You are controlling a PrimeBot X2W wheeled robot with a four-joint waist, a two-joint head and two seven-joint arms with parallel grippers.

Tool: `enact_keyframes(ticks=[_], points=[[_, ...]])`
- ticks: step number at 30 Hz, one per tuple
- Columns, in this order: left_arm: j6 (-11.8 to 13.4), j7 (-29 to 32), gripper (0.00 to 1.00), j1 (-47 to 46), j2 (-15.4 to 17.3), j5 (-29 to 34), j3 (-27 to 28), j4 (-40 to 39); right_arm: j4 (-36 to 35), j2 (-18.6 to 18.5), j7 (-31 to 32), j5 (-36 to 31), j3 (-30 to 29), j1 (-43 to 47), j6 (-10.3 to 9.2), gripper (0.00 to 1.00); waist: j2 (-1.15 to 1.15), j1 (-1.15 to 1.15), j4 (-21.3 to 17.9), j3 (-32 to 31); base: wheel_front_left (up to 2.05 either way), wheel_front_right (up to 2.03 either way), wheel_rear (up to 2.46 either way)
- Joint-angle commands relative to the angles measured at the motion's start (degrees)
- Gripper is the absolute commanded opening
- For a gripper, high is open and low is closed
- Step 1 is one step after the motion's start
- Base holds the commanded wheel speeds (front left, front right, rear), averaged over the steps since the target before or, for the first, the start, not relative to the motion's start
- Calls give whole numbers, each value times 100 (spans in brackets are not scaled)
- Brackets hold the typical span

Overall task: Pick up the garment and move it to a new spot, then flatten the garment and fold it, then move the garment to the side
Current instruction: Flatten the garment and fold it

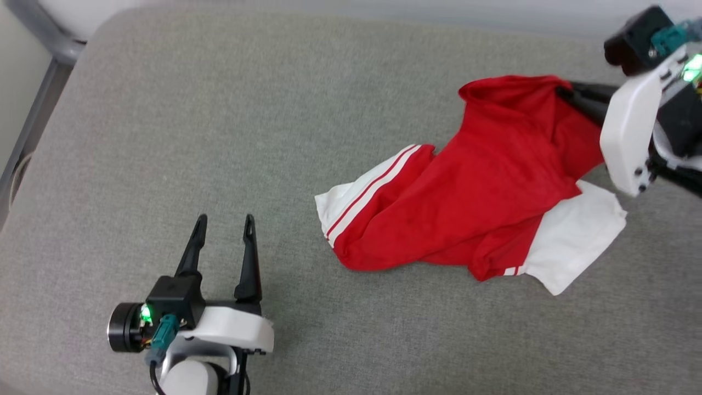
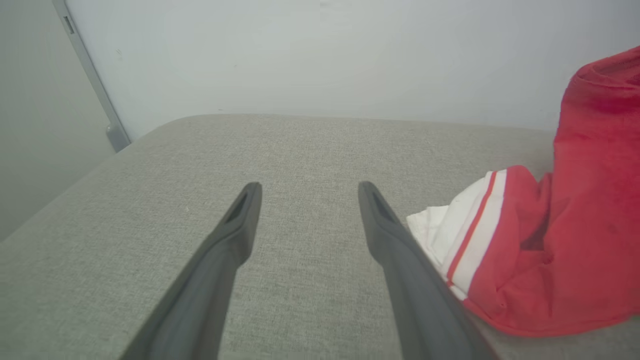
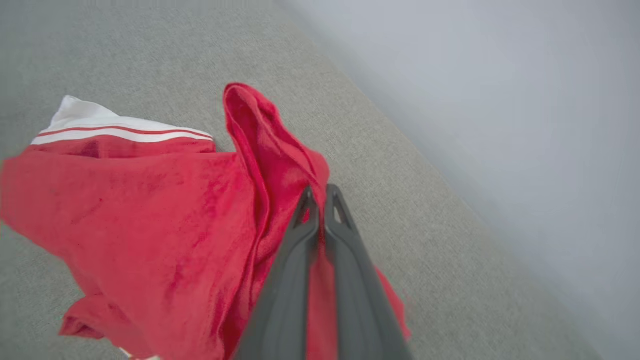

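**Head view.** A red shirt [image 1: 477, 181] lies crumpled on the right half of a grey padded surface [image 1: 219, 137]. Its far right end is gathered into a peak at the right gripper [image 1: 565, 92]. A white sleeve [image 1: 576, 236] spreads flat on the padding at the near right. A white band with red stripes [image 1: 373, 186] marks the shirt's left end. The left gripper [image 1: 225, 222] sits at the lower left, well apart from the cloth, with its two dark fingers spread wide and nothing between them. The right gripper's fingertips are sunk in a red fold here, so the grip cannot be judged with certainty from this view.

**Left wrist view.** The fingers of the left gripper [image 2: 310, 187] stand apart above bare padding. The shirt [image 2: 575, 240] lies just beside the right-hand finger, its striped band nearest, and its red body rises towards the upper right. A pale wall [image 2: 350, 50] and a grey metal bar [image 2: 95, 80] stand behind the surface.

**Right wrist view.** The fingers of the right gripper [image 3: 320, 192] are pressed together, and red fabric shows in the narrow slit between them. They pinch a raised ridge of the shirt [image 3: 150, 210]. From this ridge the cloth drapes down and to the left onto the padding.
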Motion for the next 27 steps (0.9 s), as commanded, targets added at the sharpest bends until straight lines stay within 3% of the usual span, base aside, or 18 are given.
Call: enact_keyframes(ticks=[1,5,6,12,17,27], points=[[1,-15,100,117,-1,34,47,23,-217,-116,-150,5,48,253,-6,0,0,0,-130,-279,0,0,0],[-29,-15,100,318,-2,82,133,64,-859,-397,-474,78,-52,729,-6,0,0,0,-246,-532,0,0,0],[-58,-15,100,513,-2,138,237,106,-1388,-571,-699,113,-247,1440,-6,0,0,0,-386,-783,0,0,0],[-128,-15,100,743,-3,194,320,171,-1730,-608,-915,124,-671,2858,-6,0,0,0,-540,-1101,0,0,0],[-148,-15,100,906,-3,215,369,204,-1720,-392,-1018,97,-1151,4474,-6,0,0,0,-614,-1305,0,0,0],[-202,-15,100,965,-3,254,411,227,-1134,172,-935,-159,-1851,6281,-5,0,0,0,-657,-1315,0,0,0]])
